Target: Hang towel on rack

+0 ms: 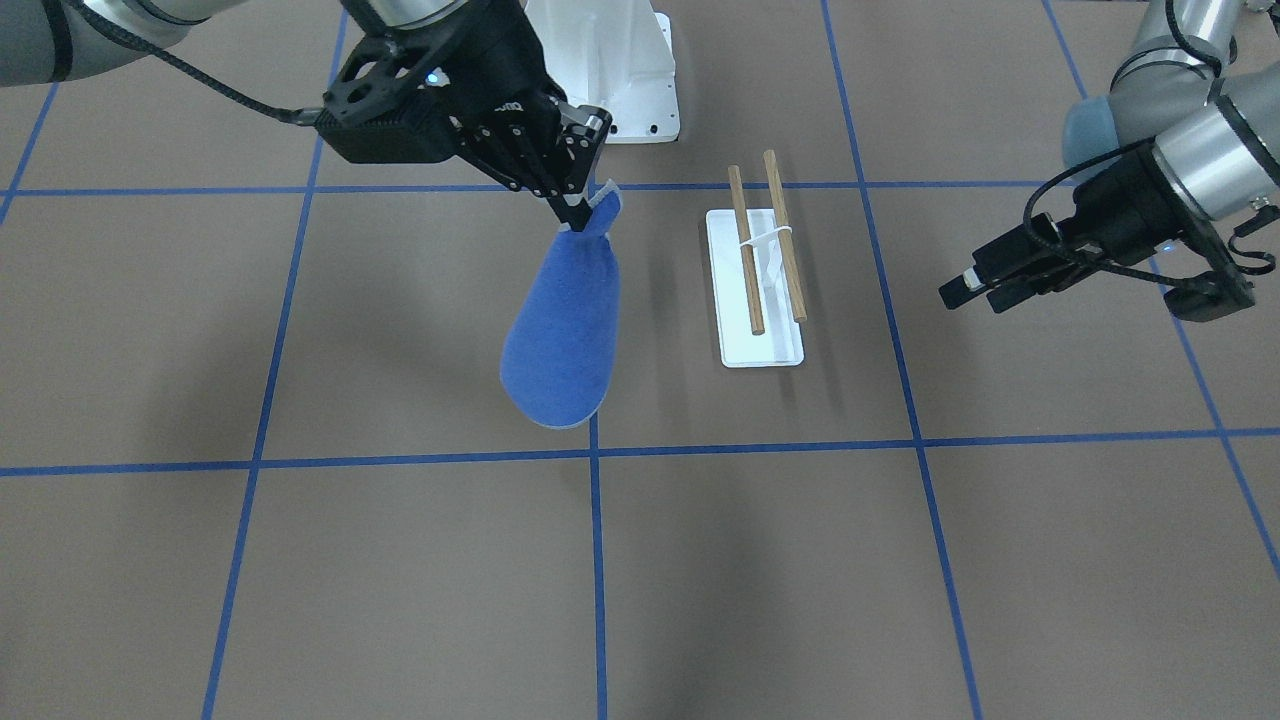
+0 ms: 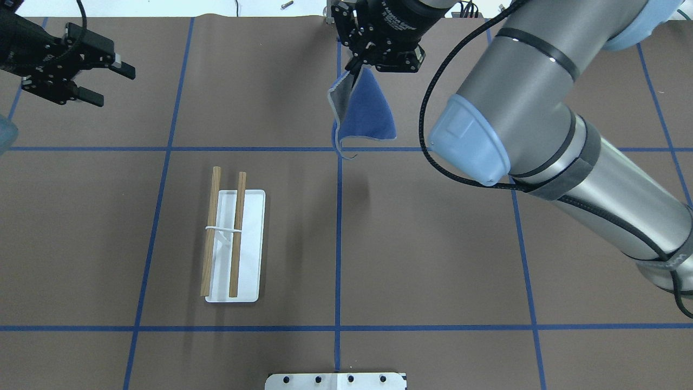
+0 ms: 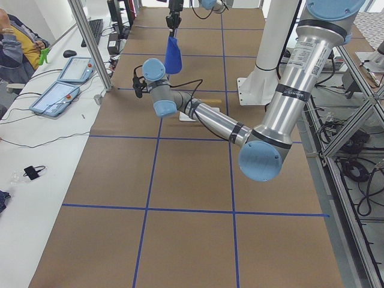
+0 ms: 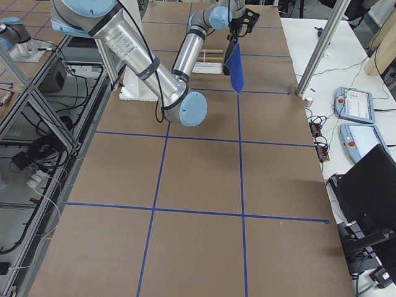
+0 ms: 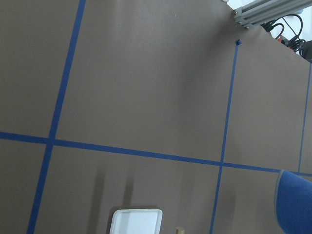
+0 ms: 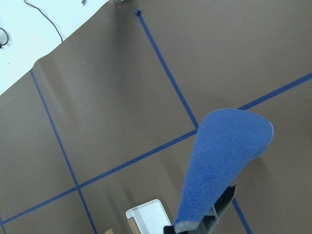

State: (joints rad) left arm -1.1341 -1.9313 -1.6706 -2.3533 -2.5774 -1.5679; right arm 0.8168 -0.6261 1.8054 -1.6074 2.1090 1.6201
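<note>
right arm (image 2: 541,124): biggest thing in the overhead view, it reaches across the table (image 1: 400,580) to a spot past the rack's far end, on the rack's right.
right claw (image 1: 572,215): points down, fingers pressed together on one bunched end of the towel.
towel (image 1: 562,330): blue cloth with a pale edge, hanging in the air from the right claw and widening to a rounded lower end; it is beside the rack on the robot's right, apart from it and not touching it; the side views show its lower end clear of the table.
rack (image 1: 765,240): flat white base (image 2: 252,244) with two wooden rods (image 2: 236,233) lying side by side above it, joined at mid-length by a thin white bracket (image 2: 222,230); both rods are bare.
left claw (image 2: 111,85): on the rack's left and past its far end, well apart from it, raised off the table, fingers spread with nothing between them.
tape lines (image 1: 597,560): blue grid on the brown table; the rack sits inside one square, near its left line in the overhead view.
wrist views: each shows a corner of the rack's base and part of the towel.
</note>
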